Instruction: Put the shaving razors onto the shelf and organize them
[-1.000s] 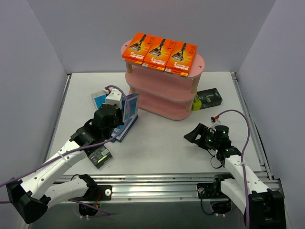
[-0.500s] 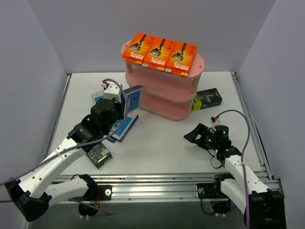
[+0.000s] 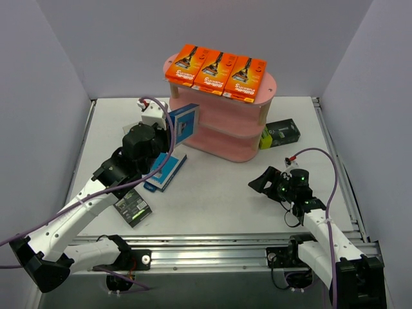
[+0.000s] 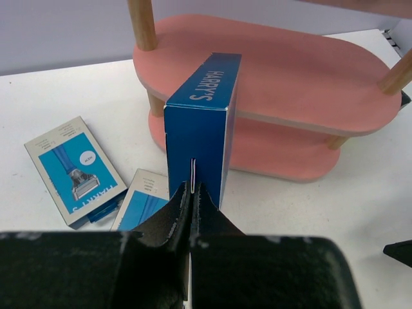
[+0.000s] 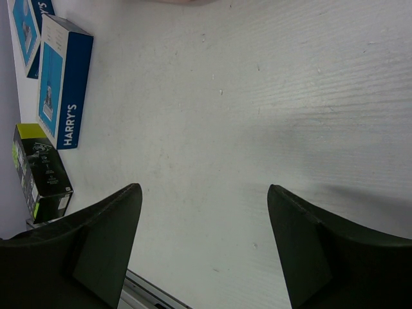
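The pink shelf (image 3: pixel 225 147) stands at the back of the table with three orange razor packs (image 3: pixel 215 71) side by side on its top board. My left gripper (image 3: pixel 170 131) is shut on the end flap of a blue-and-white razor pack (image 3: pixel 184 121), held on edge just left of the shelf. In the left wrist view this pack (image 4: pixel 203 119) points at the middle board (image 4: pixel 290 71), with my left gripper (image 4: pixel 192 188) pinched on its seam. My right gripper (image 3: pixel 261 183) hovers open over bare table, nothing between its fingers (image 5: pixel 116 212).
Two more blue packs (image 4: pixel 74 168) (image 4: pixel 138 207) lie on the table left of the shelf. One black-and-lime pack (image 3: pixel 132 207) lies near the left arm; another (image 3: pixel 280 134) rests against the shelf's right end. Grey walls enclose the table.
My left arm has lifted the blue pack off the table and carried it up and right toward the shelf's middle board. The right arm has not moved.
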Controlling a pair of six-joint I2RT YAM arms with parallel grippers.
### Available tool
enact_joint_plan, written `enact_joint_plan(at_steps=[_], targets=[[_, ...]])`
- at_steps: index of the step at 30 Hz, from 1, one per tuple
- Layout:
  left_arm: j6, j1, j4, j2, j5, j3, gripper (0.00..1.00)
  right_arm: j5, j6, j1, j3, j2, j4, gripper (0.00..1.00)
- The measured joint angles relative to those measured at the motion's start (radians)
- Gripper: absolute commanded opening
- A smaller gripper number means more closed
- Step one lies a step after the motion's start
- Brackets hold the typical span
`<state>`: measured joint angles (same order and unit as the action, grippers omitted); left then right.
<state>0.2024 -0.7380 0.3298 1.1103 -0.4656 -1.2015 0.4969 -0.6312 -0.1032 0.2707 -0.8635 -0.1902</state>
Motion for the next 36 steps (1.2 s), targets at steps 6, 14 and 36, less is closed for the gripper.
enact_joint_plan(at_steps=[6,14,36], targets=[[-0.001,0.000,-0.034,0.028,0.003,-0.032,0.02,0.000,0.000,0.000,0.000,0.003,0.000,0.75],[0.015,0.000,-0.093,0.052,0.002,-0.033,0.02,0.000,0.000,0.000,0.000,0.003,0.000,0.75],[0.075,0.000,-0.262,0.071,-0.006,0.046,0.02,-0.011,0.000,0.000,0.000,0.003,0.000,0.75]])
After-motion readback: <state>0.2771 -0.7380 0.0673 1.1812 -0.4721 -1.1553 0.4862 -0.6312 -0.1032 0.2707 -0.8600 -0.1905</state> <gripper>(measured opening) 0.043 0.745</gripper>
